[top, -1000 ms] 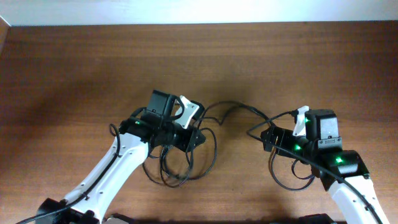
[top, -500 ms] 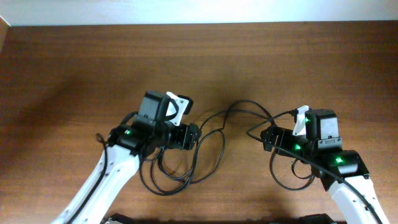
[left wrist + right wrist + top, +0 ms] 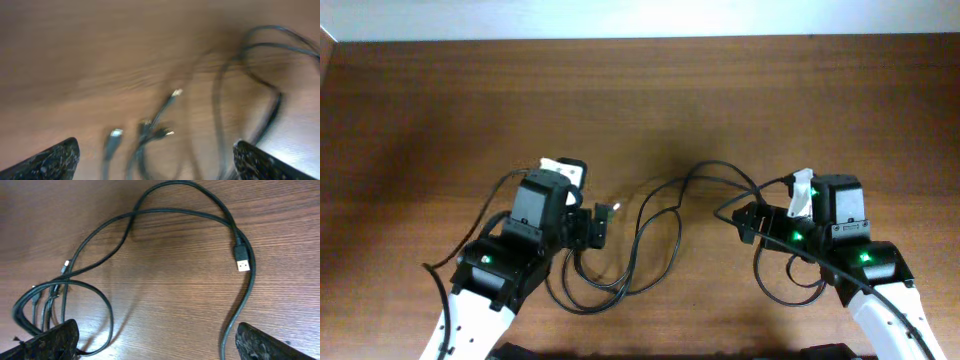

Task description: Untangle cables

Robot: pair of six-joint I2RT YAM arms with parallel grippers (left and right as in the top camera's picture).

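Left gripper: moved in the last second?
Yes. The left gripper drew back leftward and slightly toward the near edge, away from the unmoved right gripper.

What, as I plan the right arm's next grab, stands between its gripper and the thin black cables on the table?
Nothing visible does. In the right wrist view the thin black cables lie on the brown wooden table just ahead of the open right gripper, a silver-tipped plug among them.
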